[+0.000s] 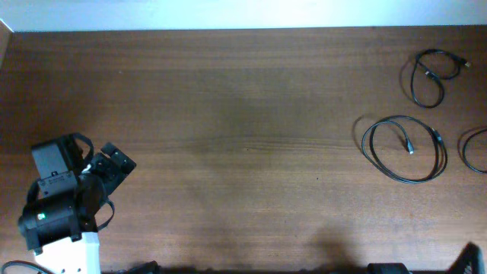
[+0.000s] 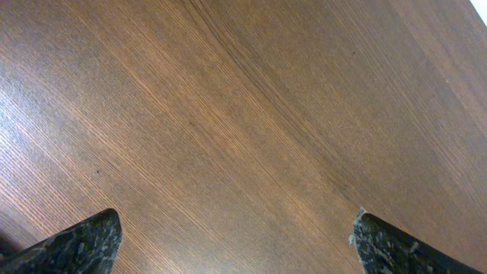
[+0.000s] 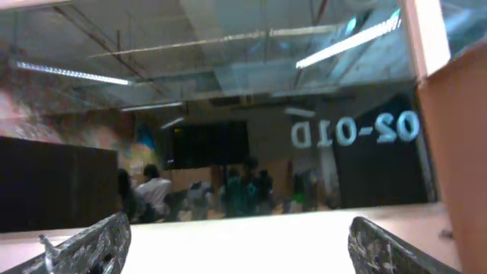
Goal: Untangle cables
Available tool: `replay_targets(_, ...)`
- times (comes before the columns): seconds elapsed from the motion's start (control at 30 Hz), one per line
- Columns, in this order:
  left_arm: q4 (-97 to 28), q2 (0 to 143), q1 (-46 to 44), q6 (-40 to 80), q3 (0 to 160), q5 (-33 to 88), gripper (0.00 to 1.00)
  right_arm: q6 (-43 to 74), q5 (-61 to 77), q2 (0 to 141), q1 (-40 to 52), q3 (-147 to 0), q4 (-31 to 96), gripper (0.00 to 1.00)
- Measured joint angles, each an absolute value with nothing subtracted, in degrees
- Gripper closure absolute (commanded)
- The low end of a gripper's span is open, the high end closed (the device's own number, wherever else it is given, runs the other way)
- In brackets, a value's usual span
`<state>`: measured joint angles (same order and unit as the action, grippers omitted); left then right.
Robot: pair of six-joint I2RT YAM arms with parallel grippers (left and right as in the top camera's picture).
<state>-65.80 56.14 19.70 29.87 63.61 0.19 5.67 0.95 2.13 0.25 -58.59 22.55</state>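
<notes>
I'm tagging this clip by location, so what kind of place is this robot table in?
Likely a numbered lab booth in a shared workspace: mirrored lettering on a glass pane, people beyond it, and ceiling strip lights overhead.

Entry, my right wrist view: one line of bold white lettering [image 3: 354,131] on the glass wall [image 3: 228,91] in front of me, high on the right beside a brown panel [image 3: 456,152]. It shows mirrored from this side and slightly blurred. Turned round, it appears to read "02-01D".
</notes>
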Motion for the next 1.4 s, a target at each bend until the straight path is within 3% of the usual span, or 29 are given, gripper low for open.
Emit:
replay_targets(0.33, -65.8, 56.1, 19.7, 29.9, 63.6, 0.2, 0.01, -0.6, -4.1, 0.8, -0.3, -60.6, 22.2, 0.09)
replay_targets(0.37, -65.8, 56.1, 19.7, 29.9, 63.6, 0.2, 0.01, -0.6, -4.1, 0.8, -0.8, -60.6, 22.2, 0.08)
replay_targets(0.4, -65.8, 56.1, 19.7, 29.9, 63.6, 0.2, 0.01, -0.7, -4.1, 0.8, -1.1, -60.6, 22.2, 0.01)
replay_targets(0.57, -65.8, 56.1, 19.7, 29.9, 63.6, 0.2, 0.01, -0.9, -4.1, 0.8, -1.6, -60.6, 21.4, 0.02)
replay_targets(0.77, -65.8, 56.1, 19.7, 29.9, 63.6, 0.2, 0.01, -0.9, -5.2, 0.8, -1.6, -58.3, 11.4, 0.02)
replay_targets(1.07, -65.8, 56.1, 19.7, 29.9, 63.6, 0.2, 0.01, -0.9, -6.1, 1.1, -1.7, -36.8, -19.2, 0.02)
replay_targets(1.4, -65.8, 56.1, 19.7, 29.9, 63.6, 0.2, 0.01, -0.9, -7.7, 17.0, -1.7, -18.3, -17.8, 0.02)
